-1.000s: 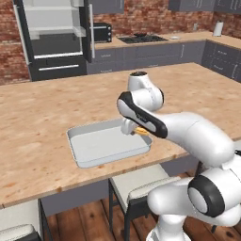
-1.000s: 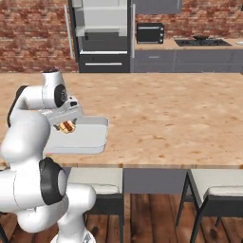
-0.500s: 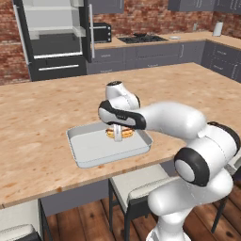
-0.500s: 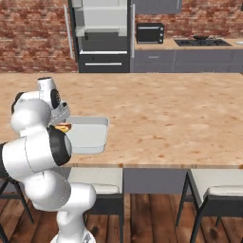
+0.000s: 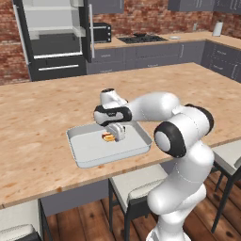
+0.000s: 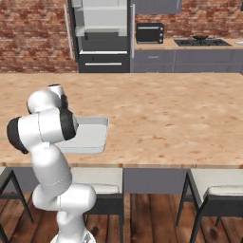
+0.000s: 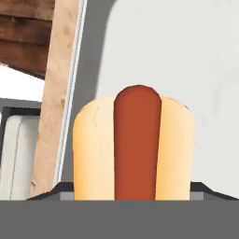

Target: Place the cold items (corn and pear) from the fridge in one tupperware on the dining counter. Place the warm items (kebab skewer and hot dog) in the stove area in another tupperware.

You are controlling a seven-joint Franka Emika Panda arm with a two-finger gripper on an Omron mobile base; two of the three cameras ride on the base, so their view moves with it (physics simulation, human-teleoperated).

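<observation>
The arm is bent low over the tray (image 5: 84, 151), a shallow grey tupperware on the dining counter (image 5: 42, 113) near the stool-side edge. The gripper (image 5: 114, 133) points down into the tray, clenched on the hot dog (image 5: 108, 137); from the hand view the bun (image 7: 88, 149) fills the space between the fingers, the sausage running straight up the middle, so the hold looks centred. The hot dog sits near the middle of the tray, just above its floor or already touching it; I cannot tell which from here.

The step in hand appears to be setting the hot dog down. To do it well, I would say the hand should ease down until the bun rests on the tray floor, then let go without any sideways pull, so the bun does not roll or tip on its side. It is well inside the rim on every side, so there is no need to shift it first. Then lift straight up, clear of the tray wall, before swinging away.

Far behind the tray, across the counter, the fridge (image 5: 52, 37) stands open against the brick wall.
</observation>
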